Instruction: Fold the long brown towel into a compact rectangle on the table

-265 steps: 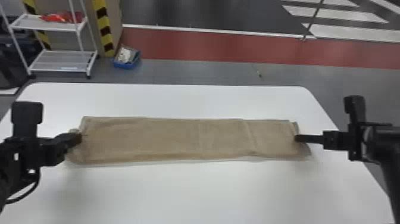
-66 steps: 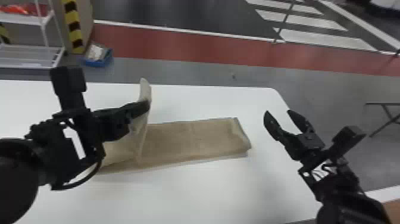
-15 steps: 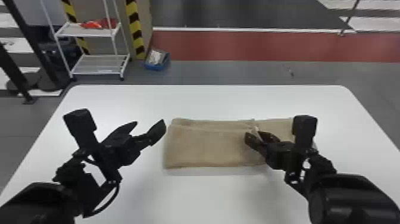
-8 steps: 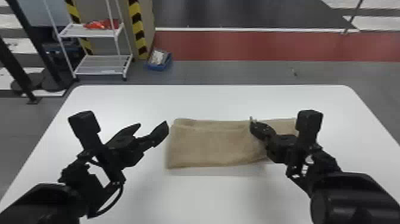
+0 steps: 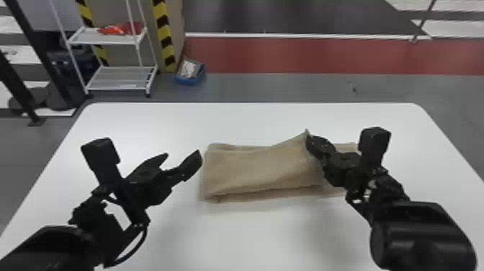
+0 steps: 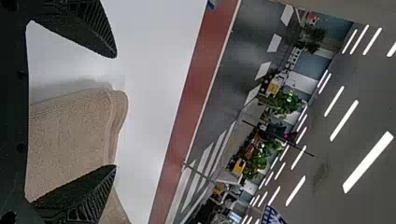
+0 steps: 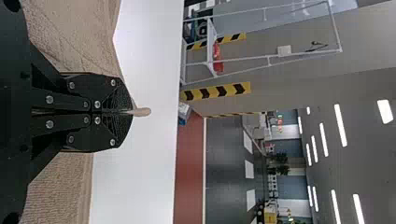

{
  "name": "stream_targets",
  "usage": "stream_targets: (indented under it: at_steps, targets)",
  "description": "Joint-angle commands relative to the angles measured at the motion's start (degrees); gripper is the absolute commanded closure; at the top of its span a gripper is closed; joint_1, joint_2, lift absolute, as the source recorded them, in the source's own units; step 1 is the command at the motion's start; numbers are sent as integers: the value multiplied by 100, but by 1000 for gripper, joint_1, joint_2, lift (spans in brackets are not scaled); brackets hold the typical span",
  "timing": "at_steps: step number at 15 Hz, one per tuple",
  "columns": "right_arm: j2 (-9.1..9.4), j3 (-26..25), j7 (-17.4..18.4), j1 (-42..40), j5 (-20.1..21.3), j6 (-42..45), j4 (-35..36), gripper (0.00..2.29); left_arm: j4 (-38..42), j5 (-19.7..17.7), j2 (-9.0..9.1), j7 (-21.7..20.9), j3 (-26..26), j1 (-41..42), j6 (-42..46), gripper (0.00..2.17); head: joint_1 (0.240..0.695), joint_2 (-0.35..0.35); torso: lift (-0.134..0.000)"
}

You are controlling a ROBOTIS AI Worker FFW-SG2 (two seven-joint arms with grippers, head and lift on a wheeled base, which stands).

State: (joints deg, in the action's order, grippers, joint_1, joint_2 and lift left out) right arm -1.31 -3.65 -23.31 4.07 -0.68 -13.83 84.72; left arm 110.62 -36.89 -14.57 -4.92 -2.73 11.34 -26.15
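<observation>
Right gripper (image 5: 312,143), its two flat black fingers pressed together, pinches the edge of the long brown towel (image 5: 259,169). In the right wrist view, a small tip of cloth pokes out beyond the fingertips of this gripper (image 7: 125,112). The pinched edge stands up in a peak, and the upper layer slopes down from it toward the robot's left.

The towel is partly folded, lying lengthwise across the middle of a white table (image 5: 252,234). At its left end the layers lie stacked with a slightly uneven near edge; at the right, a lower layer extends under and past the right gripper.

The left gripper (image 5: 183,154) is just beside the towel's left end, fingers spread wide, holding nothing. In its wrist view, the towel's folded end shows between and behind the fingers.

Beyond the table's far edge, a white wire rack (image 5: 115,77) with red items (image 5: 119,29) on its upper shelf stands at the left. A blue bin (image 5: 189,81) sits on the grey floor beside it, near a red floor strip (image 5: 288,56).
</observation>
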Motion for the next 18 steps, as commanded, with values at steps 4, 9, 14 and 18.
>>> stream_targets:
  at_steps: [4,9,14,18]
  targets:
    - [-1,22,72,366,244,701,-799,1507,-49,15,16,0,9,35,0,36,695,-22,-124]
    - [-1,31,160,472,332,-55,-817,1477,-40,6,16,-26,-17,18,0,36,695,-22,-124]
    - [-1,-75,178,-73,156,-248,115,9,-49,6,16,-26,-34,-18,0,36,695,-30,-124]
    - [-1,-259,231,-363,-11,-1215,959,73,-76,-3,25,-35,-52,-18,0,36,695,-43,-124]
